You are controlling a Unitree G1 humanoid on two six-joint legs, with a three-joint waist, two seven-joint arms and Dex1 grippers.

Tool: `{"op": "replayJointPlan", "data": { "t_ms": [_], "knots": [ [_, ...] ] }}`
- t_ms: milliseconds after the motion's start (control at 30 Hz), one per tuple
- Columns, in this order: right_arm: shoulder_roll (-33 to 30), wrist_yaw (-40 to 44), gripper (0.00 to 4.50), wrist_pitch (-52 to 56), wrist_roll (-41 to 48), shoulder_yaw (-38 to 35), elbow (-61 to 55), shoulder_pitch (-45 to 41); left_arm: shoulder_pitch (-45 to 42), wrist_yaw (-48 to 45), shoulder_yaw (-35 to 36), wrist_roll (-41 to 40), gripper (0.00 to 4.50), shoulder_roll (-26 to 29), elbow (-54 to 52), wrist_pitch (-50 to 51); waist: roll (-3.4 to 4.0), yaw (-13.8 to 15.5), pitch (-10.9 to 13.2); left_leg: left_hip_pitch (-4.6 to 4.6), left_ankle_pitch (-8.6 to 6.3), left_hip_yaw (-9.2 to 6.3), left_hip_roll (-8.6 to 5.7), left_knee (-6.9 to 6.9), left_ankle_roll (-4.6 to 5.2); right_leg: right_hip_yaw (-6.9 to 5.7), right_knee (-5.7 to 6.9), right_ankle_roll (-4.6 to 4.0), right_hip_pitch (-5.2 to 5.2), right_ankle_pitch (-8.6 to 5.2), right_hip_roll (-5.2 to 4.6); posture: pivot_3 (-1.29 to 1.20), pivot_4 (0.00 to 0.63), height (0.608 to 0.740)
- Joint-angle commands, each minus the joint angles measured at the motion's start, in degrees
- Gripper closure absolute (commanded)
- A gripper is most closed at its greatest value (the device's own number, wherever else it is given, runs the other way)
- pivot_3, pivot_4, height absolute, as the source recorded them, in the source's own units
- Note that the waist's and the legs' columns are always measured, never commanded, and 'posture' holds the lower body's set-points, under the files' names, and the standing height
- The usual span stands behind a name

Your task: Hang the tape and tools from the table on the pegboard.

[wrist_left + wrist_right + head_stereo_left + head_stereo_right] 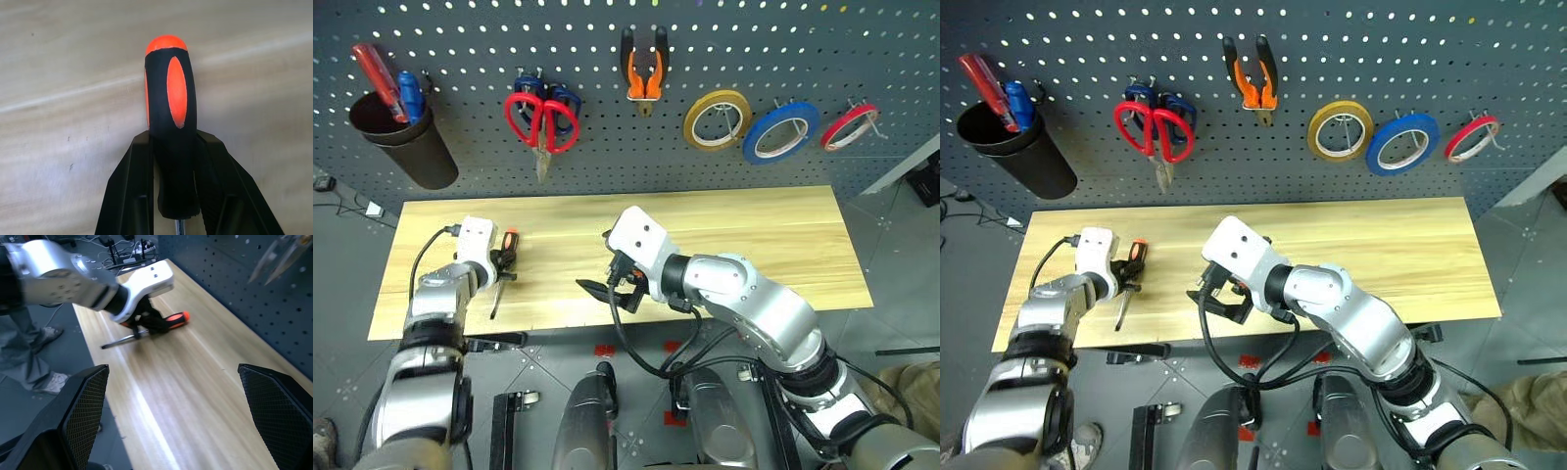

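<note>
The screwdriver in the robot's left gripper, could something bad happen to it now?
Maybe. The left gripper pinches the screwdriver near the shaft end of its handle, so the handle might tip or slip when lifted. The thin shaft points toward the table edge and could catch or swing. The pegboard is crowded with red-handled scissors, pliers and tape rolls, so the screwdriver might bump them.
</note>
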Motion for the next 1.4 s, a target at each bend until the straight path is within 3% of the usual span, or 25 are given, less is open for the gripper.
{"op": "replayJointPlan", "data": {
  "t_ms": [33,100,200,233,333,467,533,733,833,1033,1233,1400],
  "knots": [
    [0.66,0.66,0.00,-4.64,0.04,-1.08,-1.99,0.70,9.20,5.22,3.79,0.75,3.71,0.59,-16.78,-1.07,-0.29,-0.38,-0.26,-0.04,0.01,-0.05,0.02,0.00,-0.02,-0.06,-0.03,0.00,-0.01,0.00,0.00,-0.28,0.242,0.740],
    [1.11,0.06,0.00,-5.34,-0.05,-1.65,-2.25,0.80,14.26,7.66,5.31,0.77,3.72,-0.31,-24.99,-0.56,-0.45,-0.49,-0.59,-0.08,0.01,-0.07,0.00,-0.01,-0.02,-0.09,-0.06,-0.01,0.00,0.00,-0.05,-0.28,0.233,0.740],
    [2.47,-2.10,0.00,-6.80,-1.33,-2.92,-0.95,0.18,22.36,15.35,9.67,1.92,3.72,-4.70,-39.46,-3.13,-0.52,-0.50,-2.21,-0.21,0.02,-0.16,-0.08,0.01,-0.02,-0.18,-0.03,-0.01,-0.05,0.01,-0.12,-0.27,0.155,0.740],
    [2.79,-2.59,0.00,-6.82,-1.51,-3.32,-0.91,-0.01,24.53,17.61,10.56,3.48,3.72,-5.55,-43.50,-4.16,-0.58,-0.50,-3.08,-0.22,0.02,-0.19,-0.08,0.01,-0.02,-0.21,-0.08,-0.01,-0.03,0.01,-0.13,-0.27,0.155,0.740],
    [3.41,-2.93,0.00,-7.02,-1.89,-4.12,-0.90,-0.53,27.07,22.85,12.18,7.68,3.72,-6.73,-50.85,-6.97,-0.60,-0.30,-5.15,-0.30,0.02,-0.32,-0.13,0.01,-0.02,-0.38,-0.07,0.00,-0.01,0.02,-0.15,-0.26,0.115,0.740],
    [3.63,-2.97,0.00,-7.37,-1.94,-4.48,-0.84,-0.91,26.49,26.78,14.32,9.81,3.72,-7.21,-55.91,-10.44,-0.58,-0.33,-7.54,-0.29,0.01,-0.39,-0.14,0.05,0.02,-0.42,0.07,-0.01,0.00,0.07,-0.15,-0.26,0.096,0.740],
    [3.73,-3.11,0.00,-7.55,-1.91,-5.09,-1.04,-1.24,21.33,27.63,16.02,9.41,3.72,-5.27,-57.25,-11.30,-0.60,-0.24,-8.62,-0.20,-0.09,-0.39,-0.14,0.06,0.21,-0.41,0.12,-0.01,0.05,0.09,-0.14,-0.26,0.085,0.740],
    [6.99,-4.29,0.00,-7.70,-1.50,-7.42,2.52,-5.11,1.73,26.80,14.63,7.31,3.72,-0.83,-44.23,-13.22,-0.75,-0.49,-10.18,-0.17,0.25,-0.50,-0.06,0.10,0.18,-0.43,0.18,-0.16,0.06,0.43,0.07,-0.27,0.075,0.740],
    [8.06,-4.51,0.00,-9.02,-2.21,-8.03,5.20,-7.33,-9.85,24.65,11.73,7.00,3.72,0.81,-29.65,-19.64,-0.82,-0.74,-10.79,-0.06,0.32,-0.46,-0.06,0.12,0.22,-0.44,0.18,-0.12,0.10,0.52,0.19,-0.29,0.073,0.740],
    [8.24,-4.92,0.00,-11.24,-3.73,-7.53,7.78,-8.74,-24.27,23.92,8.52,7.51,3.72,1.33,-5.66,-31.06,-0.90,-2.08,-11.07,-0.07,0.47,-0.39,-0.08,0.12,0.02,-0.37,0.15,-0.12,0.09,0.57,0.16,-0.32,0.074,0.740],
    [9.28,-5.56,0.00,-10.66,-4.71,-6.68,6.70,-8.21,-29.24,24.71,6.31,8.03,3.72,1.17,6.55,-38.44,-0.91,-4.45,-11.08,-0.11,0.48,-0.36,-0.09,0.07,0.00,-0.36,0.13,-0.11,0.05,0.57,0.10,-0.34,0.074,0.740],
    [9.53,-5.70,0.00,-9.74,-4.89,-6.21,5.62,-7.60,-24.58,26.13,7.04,7.19,3.72,1.22,3.20,-39.24,-0.87,-7.00,-11.18,-0.11,0.49,-0.37,-0.09,0.10,0.00,-0.28,0.17,-0.11,0.05,0.57,0.08,-0.37,0.076,0.740]
  ]
}}
